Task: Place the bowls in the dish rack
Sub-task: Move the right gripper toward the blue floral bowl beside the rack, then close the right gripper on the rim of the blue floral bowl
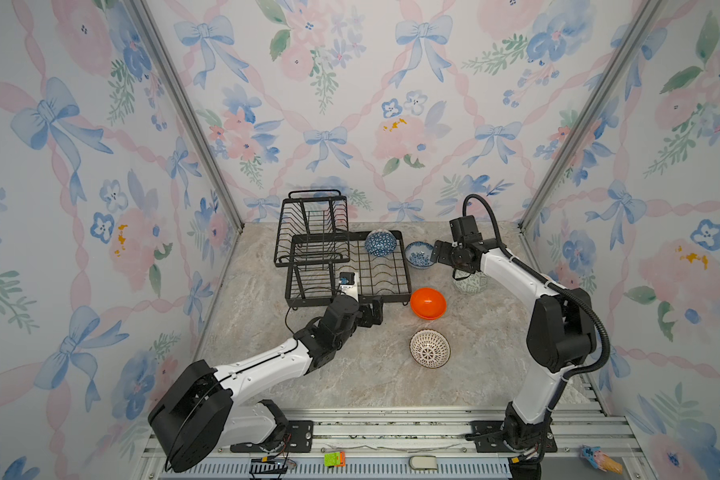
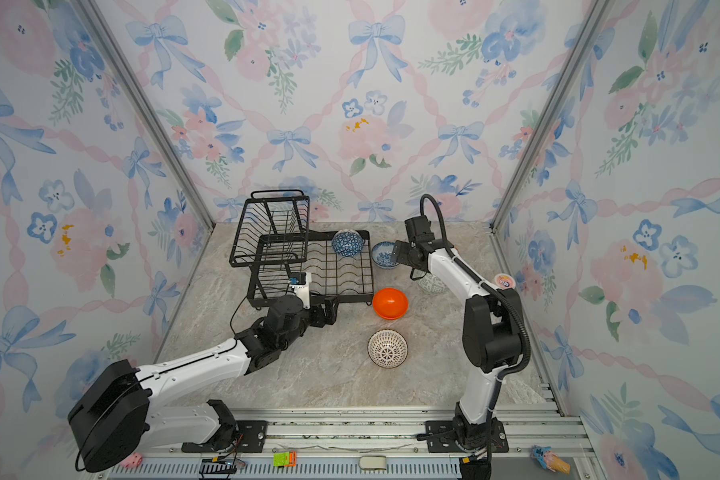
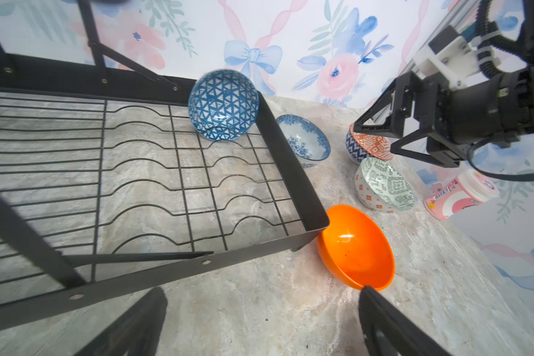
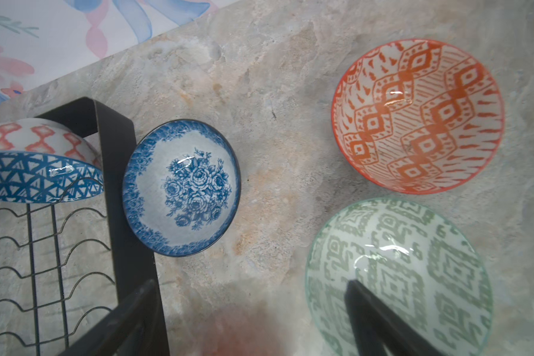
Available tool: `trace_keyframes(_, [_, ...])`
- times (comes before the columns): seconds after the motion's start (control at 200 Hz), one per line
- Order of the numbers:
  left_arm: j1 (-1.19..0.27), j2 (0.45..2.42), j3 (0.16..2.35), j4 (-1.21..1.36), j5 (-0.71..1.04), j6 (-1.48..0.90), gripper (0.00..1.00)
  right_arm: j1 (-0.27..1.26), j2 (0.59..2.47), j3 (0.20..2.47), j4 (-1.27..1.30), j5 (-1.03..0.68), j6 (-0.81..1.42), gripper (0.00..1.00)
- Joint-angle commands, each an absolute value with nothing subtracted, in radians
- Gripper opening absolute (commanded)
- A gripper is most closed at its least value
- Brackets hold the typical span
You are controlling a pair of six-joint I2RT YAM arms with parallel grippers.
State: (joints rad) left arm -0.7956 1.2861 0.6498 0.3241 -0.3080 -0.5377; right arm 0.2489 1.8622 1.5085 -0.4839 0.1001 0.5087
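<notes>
My right tool and left tool stand open, empty. The blue-and-white floral bowl lies by the right one; I'd straddle its rim, pinch firmly, lift to the rack.

Left arm, right arm: white link shells dotted with small dark screws, black joint housings, black base plates. Right gripper: black, built of triangular open frames; white screwed bracket behind the hand, black corrugated conduit trailing beyond it.
</notes>
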Motion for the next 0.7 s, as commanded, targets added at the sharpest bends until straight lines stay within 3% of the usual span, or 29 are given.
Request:
trace_keyframes(0.0, [-0.827,1.338,0.723,0.367,-0.327,-0.492,0.98,0.212,1.914,1.527,-0.434,-0.040,0.530,0.97])
trace_keyframes(0.175, [-0.853,1.411,0.792,0.380,-0.358,-0.489,0.98,0.210,1.995,1.607,-0.448,-0.037,0.498,0.98])
trace_keyframes(0.695, [-0.862,1.523,0.894,0.393,-0.361,-0.455,0.98,0.235,2.203,1.778,-0.498,-0.028,0.467,0.65])
